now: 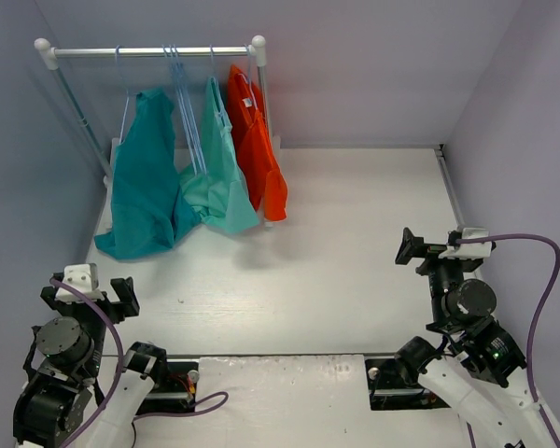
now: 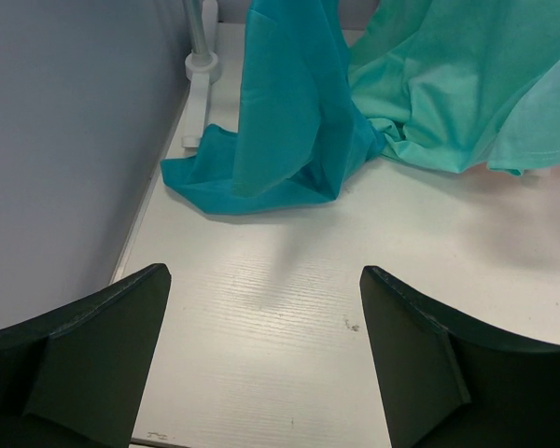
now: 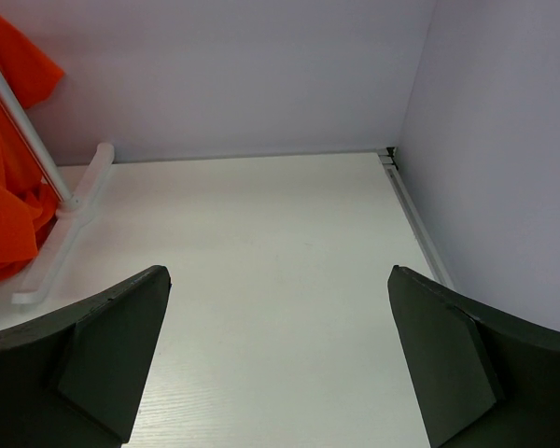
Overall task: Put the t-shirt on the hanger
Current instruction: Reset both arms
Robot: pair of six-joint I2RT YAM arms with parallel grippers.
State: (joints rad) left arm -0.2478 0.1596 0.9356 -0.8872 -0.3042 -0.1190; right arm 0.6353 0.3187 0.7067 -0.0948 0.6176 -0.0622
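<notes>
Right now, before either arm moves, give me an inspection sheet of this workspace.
Surface: white table, faint scuffs.
Job's things: teal t-shirt hangs at the rack, hem pooled on the table; pale-blue hangers on the rail beside it.
Clutter: mint-green garment and orange garment on the same rail.
Grippers: left gripper open, empty; right gripper open, empty.
Cables: purple cable along each arm.
Surroundings: plain grey walls.

White wood-grain table [image 1: 355, 243], matte, a few small dark specks. Boxed in on three sides by plain pale lavender-grey panels: back wall [image 1: 373, 65], left wall [image 1: 19, 187], right wall [image 1: 523, 140]. Clothes rack [image 1: 149, 52] at back left: metal rail, white end caps, white foot [image 3: 70, 224] flat on the table (close to the back wall). Thin strip [image 1: 451, 191] along the right wall's base. Light soft, even; shadows faint.
</notes>
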